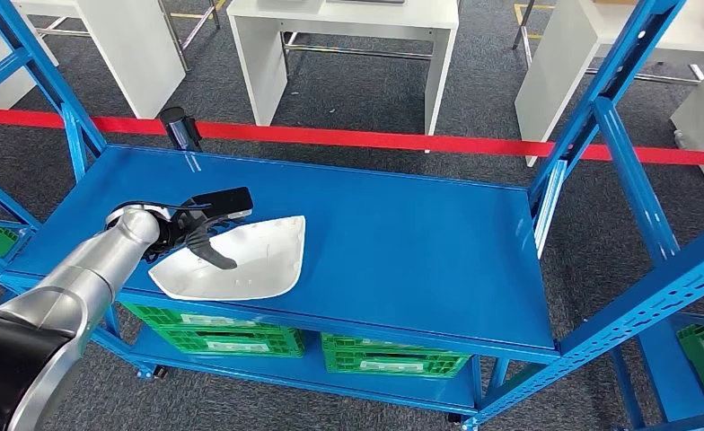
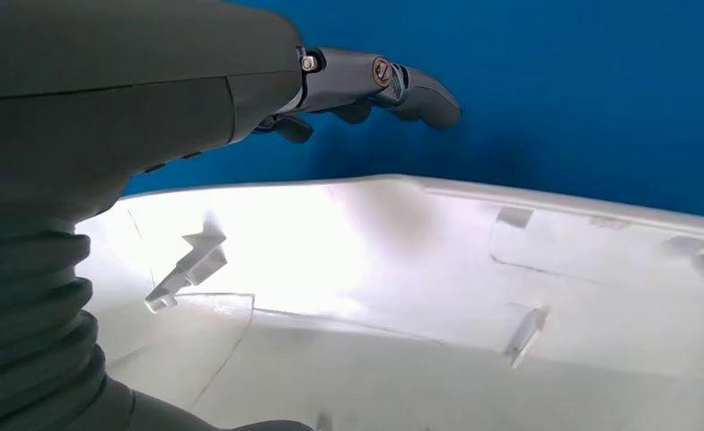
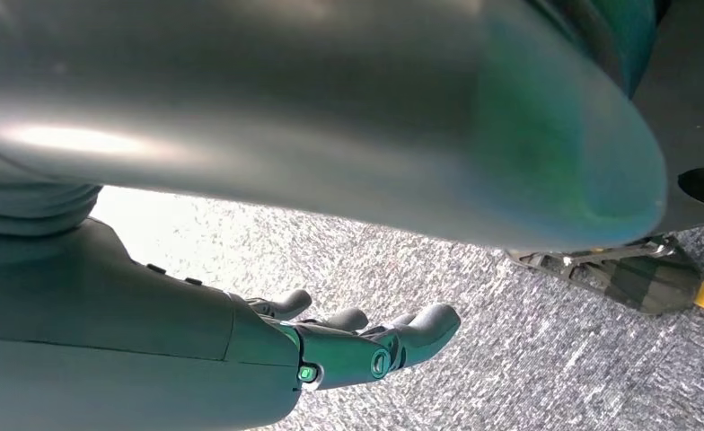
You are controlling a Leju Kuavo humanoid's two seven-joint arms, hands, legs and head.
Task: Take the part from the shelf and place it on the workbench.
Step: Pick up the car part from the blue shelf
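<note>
The part, a white moulded shell (image 1: 241,260), lies hollow side up on the blue shelf board (image 1: 402,233), near its front left. My left hand (image 1: 200,220) is at the shell's far left rim. Its dark thumb reaches down over the hollow inside, and its fingers (image 2: 393,85) stretch out straight above the blue board beyond the rim, without closing on it. Up close the shell (image 2: 420,269) shows small ribs and clips inside. My right hand (image 3: 241,359) hangs over grey carpet with loosely bent fingers (image 3: 411,332) and nothing in it.
Blue uprights (image 1: 600,117) frame the shelf's right side and a sloping one (image 1: 52,81) the left. Green crates (image 1: 232,337) sit on the level below. A black post (image 1: 180,126) stands at the back left edge. Beyond run a red barrier belt (image 1: 375,139) and white tables (image 1: 348,36).
</note>
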